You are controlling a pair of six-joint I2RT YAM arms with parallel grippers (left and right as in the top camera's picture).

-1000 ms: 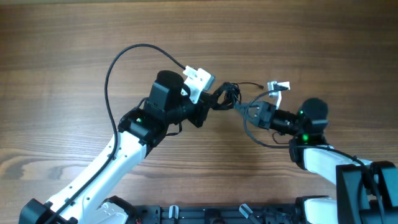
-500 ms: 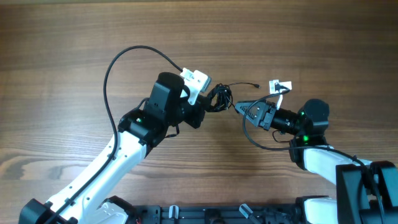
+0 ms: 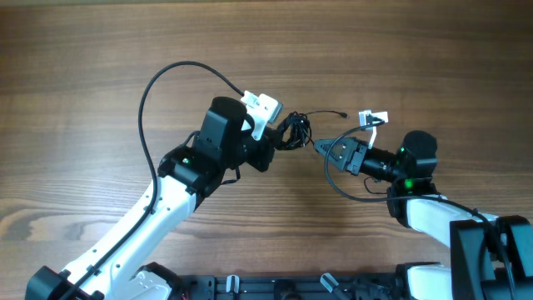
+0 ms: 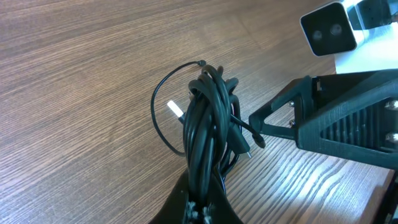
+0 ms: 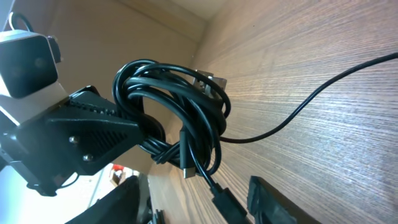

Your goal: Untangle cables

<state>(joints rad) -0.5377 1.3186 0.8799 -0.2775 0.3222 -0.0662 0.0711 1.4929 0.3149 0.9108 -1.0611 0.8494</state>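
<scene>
The cables [image 3: 293, 132] are a tight black bundle of thin coiled wires well above the wood. My left gripper [image 3: 280, 139] is shut on the bundle's lower end, as the left wrist view shows, with the cables [image 4: 211, 118] rising out of the left gripper [image 4: 202, 210]. A silver plug [image 4: 175, 110] pokes out on the left. One loose strand [image 3: 333, 112] trails off to the right. My right gripper [image 3: 321, 145] is open, its tips just right of the bundle. In the right wrist view a black plug [image 5: 222, 200] lies between the spread fingers of the right gripper [image 5: 199, 208], touching neither, below the cables [image 5: 174, 118].
The left arm's thick black cable [image 3: 158, 83] loops wide over the table's left side. The right arm's own cable [image 3: 341, 185] curves below its wrist. White wrist cameras [image 3: 263, 109] [image 3: 372, 117] stick out beside each gripper. The arms' base bar [image 3: 291, 287] runs along the front edge.
The left gripper and the bundle have shifted slightly left, away from the right gripper's tips. One strand now lies stretched out to the right. Hardly anything moved in the last half second.
</scene>
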